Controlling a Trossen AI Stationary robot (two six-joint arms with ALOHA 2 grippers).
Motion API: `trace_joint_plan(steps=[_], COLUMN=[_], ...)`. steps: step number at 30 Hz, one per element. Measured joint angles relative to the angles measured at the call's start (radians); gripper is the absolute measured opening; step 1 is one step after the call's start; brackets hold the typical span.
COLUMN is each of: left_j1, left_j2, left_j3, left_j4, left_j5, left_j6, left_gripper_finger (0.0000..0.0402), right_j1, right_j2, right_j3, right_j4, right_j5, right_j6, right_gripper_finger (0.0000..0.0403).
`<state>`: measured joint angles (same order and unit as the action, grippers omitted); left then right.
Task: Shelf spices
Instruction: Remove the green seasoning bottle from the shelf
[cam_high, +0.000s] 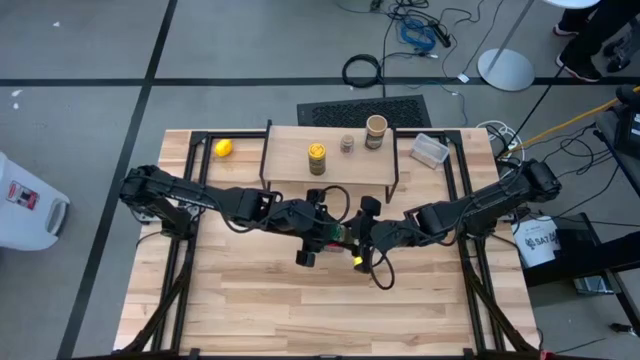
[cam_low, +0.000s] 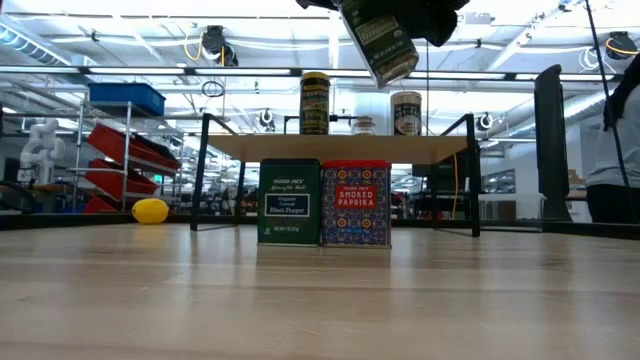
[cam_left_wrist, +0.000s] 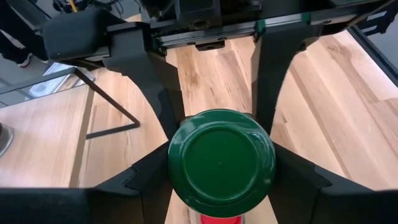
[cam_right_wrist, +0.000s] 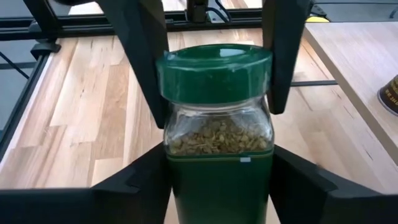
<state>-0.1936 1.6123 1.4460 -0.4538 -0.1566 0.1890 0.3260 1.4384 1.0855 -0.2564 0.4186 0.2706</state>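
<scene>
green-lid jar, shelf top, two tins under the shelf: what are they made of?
Green-lidded jar: clear glass or hard plastic body, since the dried herbs show through; smooth, semi-gloss lid, likely plastic.
Shelf top: light, matte wood with visible grain.
Green tin and red tin: printed, slightly shiny faces, probably metal.

Between my own two dark fingers sits a glass jar with a round dark-green plastic lid, the lid's flat top facing me. Beyond the jar, the other arm's black gripper reaches toward me, its two fingers flanking the lid, one on each side. Past both grippers lies the light wooden tabletop, with a thin black metal leg off to one side.
</scene>
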Motion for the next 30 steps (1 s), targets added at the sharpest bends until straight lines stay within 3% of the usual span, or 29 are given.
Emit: trace_joint_plan(steps=[5, 15, 25, 30], left_j1=[0.000, -0.003, -0.032, -0.036], left_j2=[0.000, 0.000, -0.009, -0.059], left_j3=[0.000, 0.000, 0.001, 0.002], left_j4=[0.000, 0.002, 0.037, 0.012], left_j5=[0.005, 0.005, -0.009, -0.043], left_j6=[-0.006, -0.017, 0.003, 0.004], left_gripper_finger=[0.0219, 0.0226, 0.0329, 0.0348], right_j1=[0.000, 0.001, 0.004, 0.018], right_j2=[0.000, 0.000, 0.000, 0.000], right_j3=[0.000, 0.000, 0.000, 0.000], right_j4=[0.000, 0.002, -0.043, -0.167], right_j5=[0.001, -0.007, -0.008, -0.002], right_j6=[-0.011, -0.005, 0.047, 0.134], right_gripper_finger=[0.0186, 0.0185, 0.0185, 0.0187])
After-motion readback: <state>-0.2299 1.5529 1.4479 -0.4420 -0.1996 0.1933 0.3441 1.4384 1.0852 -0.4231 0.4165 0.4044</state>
